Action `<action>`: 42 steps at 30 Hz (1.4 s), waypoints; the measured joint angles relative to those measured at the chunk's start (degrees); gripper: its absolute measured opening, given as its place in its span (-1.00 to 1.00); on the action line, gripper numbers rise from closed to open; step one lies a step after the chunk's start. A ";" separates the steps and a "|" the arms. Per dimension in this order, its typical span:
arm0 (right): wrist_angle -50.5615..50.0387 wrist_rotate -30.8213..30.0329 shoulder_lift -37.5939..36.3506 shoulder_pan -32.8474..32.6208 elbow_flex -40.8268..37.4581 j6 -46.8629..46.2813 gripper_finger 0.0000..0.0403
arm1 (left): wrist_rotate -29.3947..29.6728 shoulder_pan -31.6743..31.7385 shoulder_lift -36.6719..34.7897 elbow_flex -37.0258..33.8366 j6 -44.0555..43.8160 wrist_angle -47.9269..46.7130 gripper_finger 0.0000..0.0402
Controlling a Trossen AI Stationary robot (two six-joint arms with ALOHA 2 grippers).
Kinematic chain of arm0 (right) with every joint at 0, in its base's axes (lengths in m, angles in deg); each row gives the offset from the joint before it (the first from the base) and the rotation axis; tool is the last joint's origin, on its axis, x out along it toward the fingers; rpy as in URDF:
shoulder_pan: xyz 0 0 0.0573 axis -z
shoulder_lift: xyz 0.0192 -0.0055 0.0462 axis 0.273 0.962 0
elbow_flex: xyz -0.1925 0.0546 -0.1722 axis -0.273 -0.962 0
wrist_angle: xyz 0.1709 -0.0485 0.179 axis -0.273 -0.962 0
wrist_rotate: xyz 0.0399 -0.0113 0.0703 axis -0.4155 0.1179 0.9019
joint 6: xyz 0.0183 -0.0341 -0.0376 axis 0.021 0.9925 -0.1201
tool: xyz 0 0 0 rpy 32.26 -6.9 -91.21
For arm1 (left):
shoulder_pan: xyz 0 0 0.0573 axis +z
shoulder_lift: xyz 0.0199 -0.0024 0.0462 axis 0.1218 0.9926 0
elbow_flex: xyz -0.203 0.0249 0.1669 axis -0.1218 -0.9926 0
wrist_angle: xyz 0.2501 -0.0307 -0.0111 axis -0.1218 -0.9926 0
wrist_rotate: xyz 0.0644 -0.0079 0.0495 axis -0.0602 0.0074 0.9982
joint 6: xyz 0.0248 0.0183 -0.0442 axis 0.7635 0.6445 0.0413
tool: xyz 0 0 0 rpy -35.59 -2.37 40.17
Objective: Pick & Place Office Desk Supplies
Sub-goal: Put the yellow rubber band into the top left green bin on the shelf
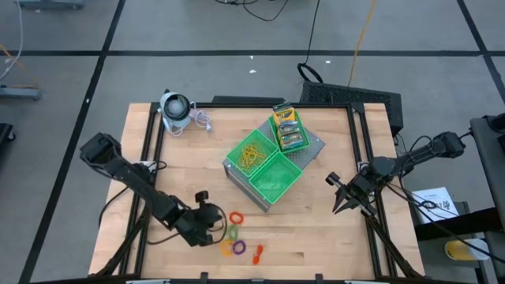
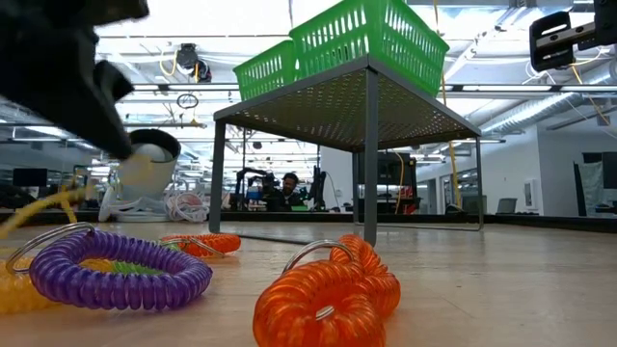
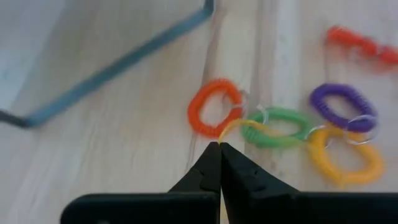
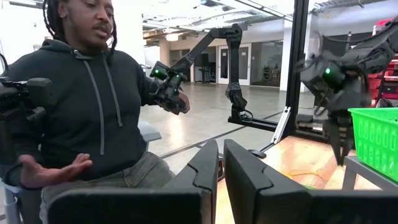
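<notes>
My left gripper (image 1: 220, 226) (image 3: 219, 144) hangs low over the near part of the table, shut on a thin yellow strand, beside a cluster of coil rings. These are orange (image 1: 236, 217) (image 3: 214, 107), green (image 3: 277, 126), purple (image 3: 343, 104), yellow (image 3: 345, 157) and a second orange one (image 1: 257, 252), all lying flat on the wood. The three card boxes (image 1: 288, 128) lie in the far green tray, and the yellow rubber bands (image 1: 252, 154) fill the tray beside it. My right gripper (image 1: 341, 196) (image 4: 221, 163) waits over the table's right part, open by a small gap, touching nothing. My left gripper pinches a thin yellow strand (image 3: 227, 130) at its very fingertips, coming down at a slant from the table's left. The strand arcs away from the tips toward the green ring. In the low view it (image 2: 39, 214) rises off the table toward the fingers.
Three green trays sit on a grey stand (image 1: 314, 150) at mid-table; one tray (image 1: 276, 180) holds nothing. A grey-white round gadget (image 1: 175, 109) stands at the far left corner. A seated person (image 4: 93, 106) is beyond the table. Bare wood lies left of the stand and at the near right.
</notes>
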State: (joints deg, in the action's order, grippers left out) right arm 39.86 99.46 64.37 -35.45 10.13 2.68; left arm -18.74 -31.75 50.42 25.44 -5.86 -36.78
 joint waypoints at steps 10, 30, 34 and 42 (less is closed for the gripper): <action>-0.02 0.00 0.02 0.01 0.01 -0.03 -0.90 | 5.64 -0.03 -7.02 0.10 9.81 7.43 -1.00; -0.02 0.00 0.02 -0.01 -0.02 -0.01 -0.90 | 9.35 1.02 -9.17 0.20 28.76 27.94 -1.00; 0.00 0.00 0.01 0.00 -0.01 -0.01 -0.90 | 9.14 2.01 -9.17 0.20 27.84 28.09 -1.00; -0.01 0.00 0.01 0.01 -0.01 -0.01 -0.90 | 8.94 5.92 -9.24 0.22 35.08 39.18 -1.00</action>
State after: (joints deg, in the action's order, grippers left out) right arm 39.86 99.46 64.38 -35.44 10.13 2.67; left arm -9.80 -25.83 41.18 25.66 29.22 2.39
